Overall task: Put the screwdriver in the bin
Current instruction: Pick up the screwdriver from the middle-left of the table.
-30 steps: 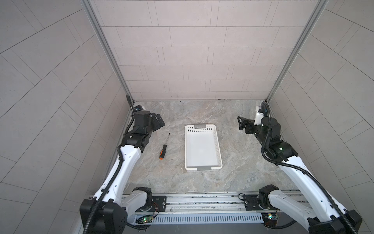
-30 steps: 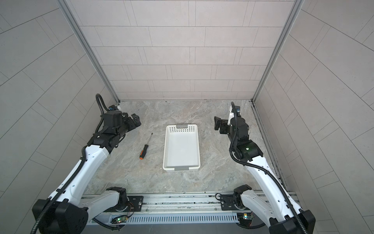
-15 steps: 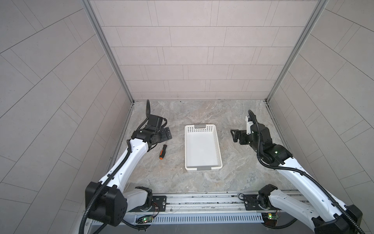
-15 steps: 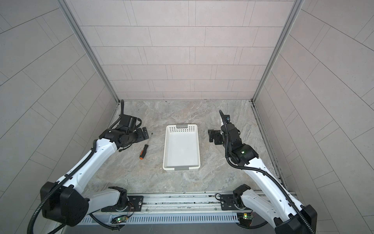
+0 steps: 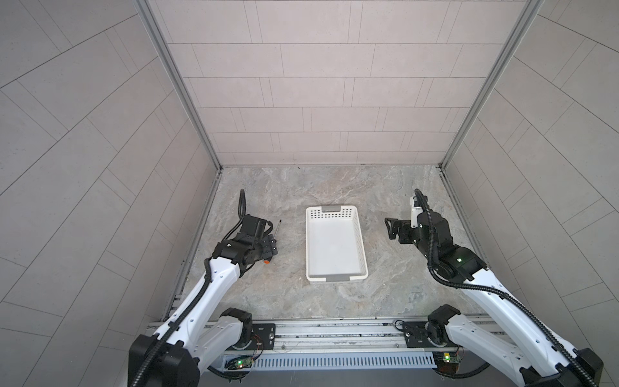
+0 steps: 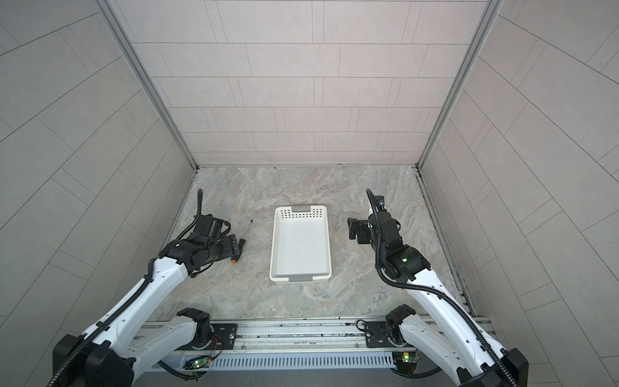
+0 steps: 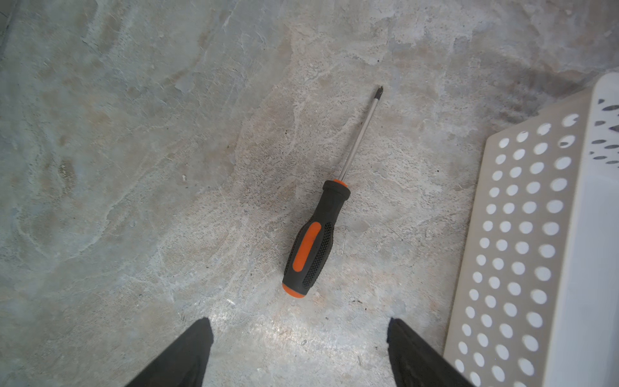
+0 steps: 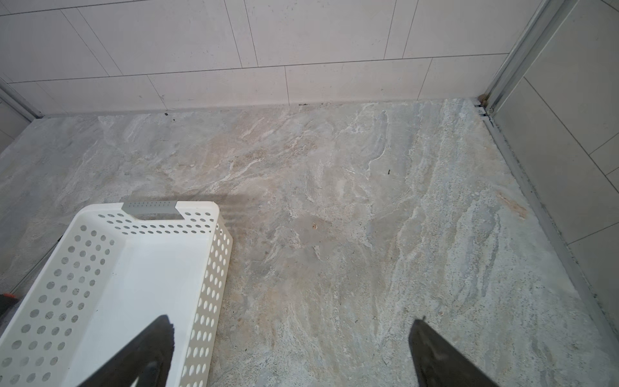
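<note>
Marbled tabletop (image 5: 335,301) held the screwdriver (image 7: 311,248) flat between its left edge and the central white bin (image 5: 363,241). The left gripper (image 7: 298,323) hovered over it, jaws wide, empty. The right gripper (image 8: 291,321) had its jaws wide too.

Black-and-orange screwdriver (image 7: 313,241) lies flat beside the empty white bin (image 7: 582,251)

We find bare marbled tabletop (image 7: 134,167) all round the screwdriver (image 7: 313,241) — room for fingers on both flanks of its handle. The bin (image 7: 522,234) stands near on one side, its perforated wall apart from the tool, a free strip between them. The bin's top is open, and our left gripper (image 7: 298,323) hangs with jaws spread apart.
</note>
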Controlling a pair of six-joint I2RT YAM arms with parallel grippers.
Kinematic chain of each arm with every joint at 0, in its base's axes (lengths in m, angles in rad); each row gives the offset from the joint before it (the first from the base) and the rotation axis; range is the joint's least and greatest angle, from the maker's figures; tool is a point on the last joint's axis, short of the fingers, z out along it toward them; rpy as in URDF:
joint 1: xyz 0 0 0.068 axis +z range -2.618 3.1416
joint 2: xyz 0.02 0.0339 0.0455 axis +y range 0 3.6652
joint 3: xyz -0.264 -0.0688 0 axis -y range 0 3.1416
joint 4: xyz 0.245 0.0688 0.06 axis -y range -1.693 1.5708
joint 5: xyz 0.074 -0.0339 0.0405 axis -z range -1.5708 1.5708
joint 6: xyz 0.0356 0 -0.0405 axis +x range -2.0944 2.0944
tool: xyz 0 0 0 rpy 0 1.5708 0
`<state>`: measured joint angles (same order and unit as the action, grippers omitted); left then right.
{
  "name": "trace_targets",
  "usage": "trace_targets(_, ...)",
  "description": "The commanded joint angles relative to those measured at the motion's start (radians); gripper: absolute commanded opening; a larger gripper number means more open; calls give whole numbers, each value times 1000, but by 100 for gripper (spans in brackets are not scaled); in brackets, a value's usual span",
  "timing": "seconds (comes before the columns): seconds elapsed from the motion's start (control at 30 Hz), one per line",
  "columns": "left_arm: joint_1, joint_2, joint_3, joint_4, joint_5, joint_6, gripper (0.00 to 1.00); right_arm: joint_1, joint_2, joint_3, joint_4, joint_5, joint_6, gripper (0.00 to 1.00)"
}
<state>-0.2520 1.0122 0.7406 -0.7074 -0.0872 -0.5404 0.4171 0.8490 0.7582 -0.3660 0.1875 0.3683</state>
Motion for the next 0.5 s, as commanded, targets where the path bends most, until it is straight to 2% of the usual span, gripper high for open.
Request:
trace_targets(0.0,-6,30,-6,18,-20,3,88,3,5,3,6,22,8,100)
trace_targets(0.3,-5,159,-5,61,-12,15,91,2,12,0,12,28,6,100)
trace_targets(0.47,-6,259,5,90,37,26,91,2,30,3,9,31,7,100)
